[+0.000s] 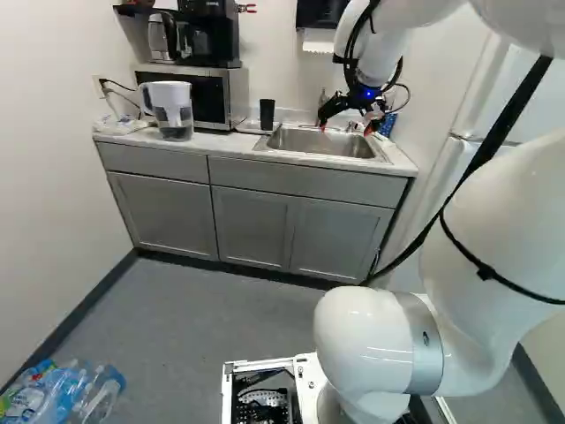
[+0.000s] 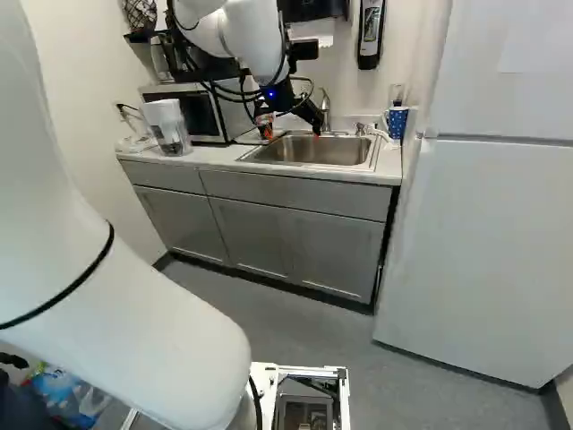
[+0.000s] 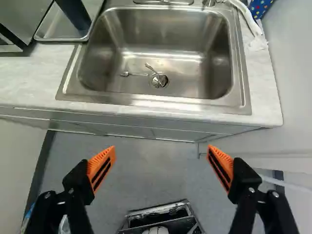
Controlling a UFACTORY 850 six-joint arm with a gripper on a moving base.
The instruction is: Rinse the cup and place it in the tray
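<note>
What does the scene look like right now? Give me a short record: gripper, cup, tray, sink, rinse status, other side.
gripper: open, nothing between its fingers, sink ahead of it
cup: dark tumbler, upright on the metal tray
tray: on the counter, between sink and microwave
sink: steel basin, a spoon lying in it near the drain
rinse status: cannot tell
other side: blue dotted container by the refrigerator

Left base view: my arm [image 1: 503, 230] runs off the right edge; bottles [image 1: 93, 396] are cut off at lower left. Right base view: the fridge [image 2: 488, 242] leaves at right. Wrist view: the edge crops the cup [image 3: 73, 12], tray [image 3: 61, 39] and faucet [image 3: 163, 2].
</note>
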